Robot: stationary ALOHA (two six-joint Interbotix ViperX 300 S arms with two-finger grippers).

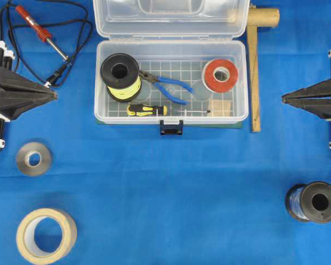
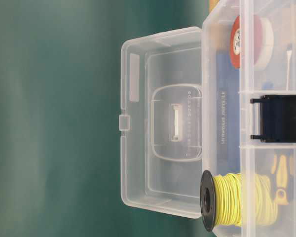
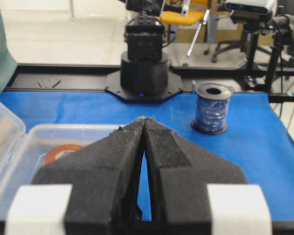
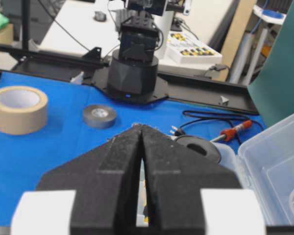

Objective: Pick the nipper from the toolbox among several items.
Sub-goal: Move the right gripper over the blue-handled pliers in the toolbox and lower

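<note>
You've got the toolbox [image 1: 171, 81] at top centre of the overhead frame, lid [image 1: 171, 17] swung fully back toward the top edge, so the box is open from above. The nipper [image 1: 166, 86] lies on the gridded floor near the middle, blue handles pointing lower right, dark tip pointing upper left, right next to the yellow wire spool [image 1: 120, 76]. The screwdriver [image 1: 154, 110] lies just below it, along the front wall, w/ its shaft running right toward a small wood block [image 1: 220, 106]. A red tape roll [image 1: 220, 75] sits in the box's upper right part. Free floor shows betw. the handles and the red roll.

Outside the box: a wooden mallet [image 1: 256, 66] lies just beside the right wall; a soldering iron [image 1: 41, 32] and its cable fill the upper left. A grey tape roll [image 1: 33, 158] and a tan tape roll [image 1: 46, 236] are at lower left, a blue wire spool [image 1: 313, 202] at lower right. The blue desk [image 1: 171, 182] below the latch [image 1: 171, 128] is bare across the centre.

Left claw [image 1: 54, 95] sits at the left edge, tip pointing right, well apart from the box; its wrist view shows the pads pressed together, clenched on nothing. Right claw [image 1: 284, 99] mirrors it at the right edge, tip pointing left, near the mallet handle; also clenched, empty.
</note>
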